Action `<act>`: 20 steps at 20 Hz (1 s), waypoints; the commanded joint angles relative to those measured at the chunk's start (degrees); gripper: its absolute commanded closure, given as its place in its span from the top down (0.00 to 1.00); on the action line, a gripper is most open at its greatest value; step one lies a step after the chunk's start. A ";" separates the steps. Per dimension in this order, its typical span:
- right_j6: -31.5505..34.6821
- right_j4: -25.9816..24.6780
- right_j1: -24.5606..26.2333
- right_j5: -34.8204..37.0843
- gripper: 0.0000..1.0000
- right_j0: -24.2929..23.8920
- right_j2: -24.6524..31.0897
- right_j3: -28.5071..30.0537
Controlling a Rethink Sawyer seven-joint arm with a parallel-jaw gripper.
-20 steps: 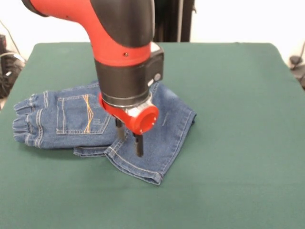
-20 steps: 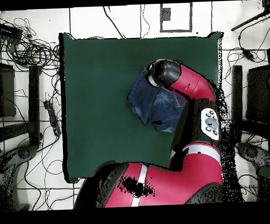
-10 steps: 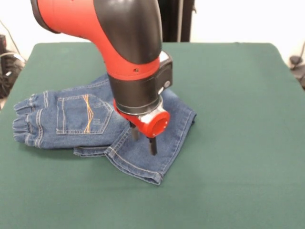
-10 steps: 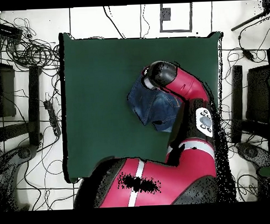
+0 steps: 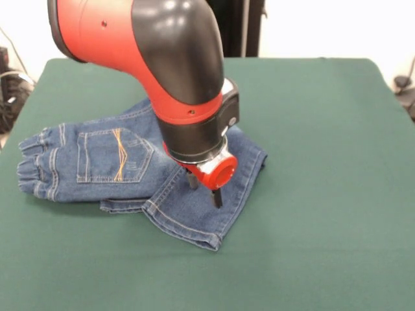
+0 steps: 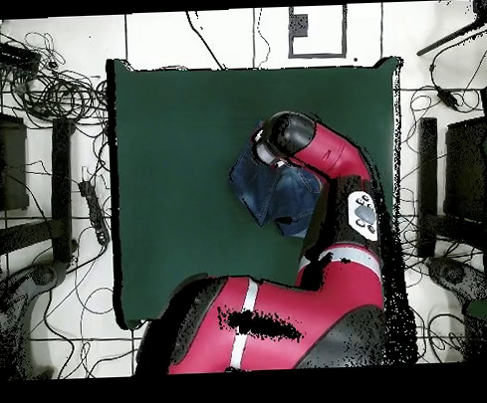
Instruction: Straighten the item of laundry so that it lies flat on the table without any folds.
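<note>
Your two-fingered black gripper point(image 5: 204, 190) hangs spread and empty over the folded leg of the small blue denim jeans point(image 5: 104, 162) mid-table; soft, limp, light cloth, so pinch the leg's hem.

This is a robotics lab or test room, not a home. A big red and black robot arm point(image 6: 326, 177) stands at a bench point(image 6: 176, 142) covered edge to edge in dark green cloth. In the overhead view the pale floor point(image 6: 222, 36) around the bench is strewn with loose black cables point(image 6: 44, 92), and dark stands and equipment point(image 6: 63, 186) line both sides. In the front view the wall point(image 5: 324, 26) behind the bench is plain white.
</note>
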 commanded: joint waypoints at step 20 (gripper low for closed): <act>11.67 1.83 5.87 -17.65 0.00 2.04 7.10 3.91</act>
